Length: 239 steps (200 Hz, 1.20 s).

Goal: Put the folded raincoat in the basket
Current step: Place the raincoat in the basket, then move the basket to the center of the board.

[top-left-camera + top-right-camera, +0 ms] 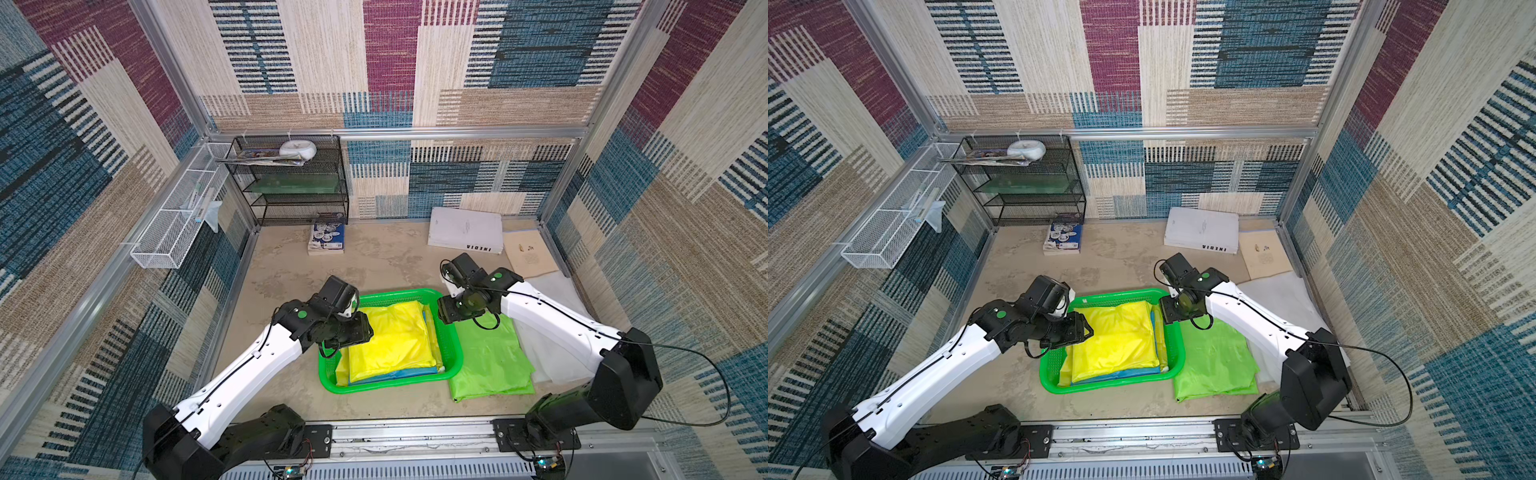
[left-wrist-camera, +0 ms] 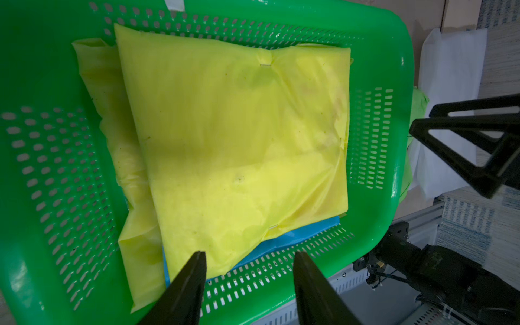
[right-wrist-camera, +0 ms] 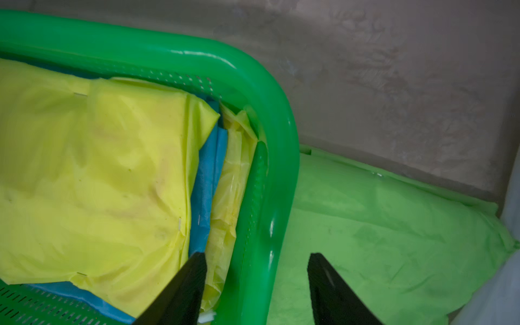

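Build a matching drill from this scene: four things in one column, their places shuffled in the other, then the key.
Things:
1. bright yellow raincoat
2. blue folded sheet
3. lime-green raincoat
4. white book

Places:
A. on the table, beside the basket
B. at the table's far edge
C. top of the pile in the basket
D. in the basket, under the top layer

Pairs: 1-C, 2-D, 3-A, 4-B

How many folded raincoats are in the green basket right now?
3 showing in the basket: a yellow raincoat on top, a blue raincoat under it, and a second yellow raincoat sticking out beside them. More may be hidden underneath.
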Available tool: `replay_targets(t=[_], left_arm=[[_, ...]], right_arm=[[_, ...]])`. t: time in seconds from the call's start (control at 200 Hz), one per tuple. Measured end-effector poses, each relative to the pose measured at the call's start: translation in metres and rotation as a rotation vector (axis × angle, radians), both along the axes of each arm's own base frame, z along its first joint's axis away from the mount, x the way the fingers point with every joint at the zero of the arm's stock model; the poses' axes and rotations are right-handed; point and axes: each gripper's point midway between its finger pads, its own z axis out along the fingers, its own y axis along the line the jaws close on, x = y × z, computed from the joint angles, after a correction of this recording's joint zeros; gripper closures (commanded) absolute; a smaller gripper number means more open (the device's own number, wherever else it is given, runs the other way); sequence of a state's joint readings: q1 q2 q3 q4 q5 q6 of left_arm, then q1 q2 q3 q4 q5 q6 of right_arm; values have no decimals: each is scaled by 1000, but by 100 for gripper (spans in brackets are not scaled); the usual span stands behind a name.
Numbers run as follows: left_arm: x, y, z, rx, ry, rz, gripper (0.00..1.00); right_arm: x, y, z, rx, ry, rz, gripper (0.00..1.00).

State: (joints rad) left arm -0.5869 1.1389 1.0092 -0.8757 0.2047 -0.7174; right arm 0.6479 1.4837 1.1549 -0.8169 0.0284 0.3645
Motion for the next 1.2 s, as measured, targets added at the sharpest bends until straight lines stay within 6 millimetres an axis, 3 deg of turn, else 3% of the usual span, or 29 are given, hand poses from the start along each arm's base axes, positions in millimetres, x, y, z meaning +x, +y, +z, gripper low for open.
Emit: replay_targets(t=[0.07, 0.15, 0.295, 0.381, 0.531, 0.736, 0.841, 0.921, 0.997, 1.082, 1.137, 1.197], left_arm=[[-1, 1, -2, 5, 6, 0, 45], [-1, 1, -3, 6, 9, 0, 45], [-1, 1, -3, 10, 6, -2, 45], [-1, 2, -2, 11, 1, 0, 45], [1, 3, 4, 11, -19, 7, 45], [-1, 6, 15, 11, -37, 0, 45], [-3, 8, 17, 16, -40, -1, 45], [-4, 11, 17, 27, -40, 3, 45], [-3, 12, 16, 31, -41, 6, 45], [-4, 12, 17, 31, -42, 6, 45], [-3, 12, 17, 31, -44, 7, 45], [-3, 12, 19, 31, -46, 7, 45]], right_arm=[[-8, -5, -15, -21, 42, -9, 46], [-15, -5, -32, -22, 91, -14, 61], [-7, 8, -38, 31, 105, -52, 79], [7, 24, -36, 76, 102, -66, 84], [39, 72, -37, 198, 121, -77, 86], [90, 133, -35, 354, 121, -107, 79], [113, 160, -35, 406, 117, -104, 61], [118, 172, -39, 421, 135, -97, 46], [119, 177, -30, 433, 134, -87, 39], [119, 174, -3, 459, 93, -56, 37], [118, 159, 13, 459, 60, -58, 38], [115, 130, 26, 450, 23, -79, 41]])
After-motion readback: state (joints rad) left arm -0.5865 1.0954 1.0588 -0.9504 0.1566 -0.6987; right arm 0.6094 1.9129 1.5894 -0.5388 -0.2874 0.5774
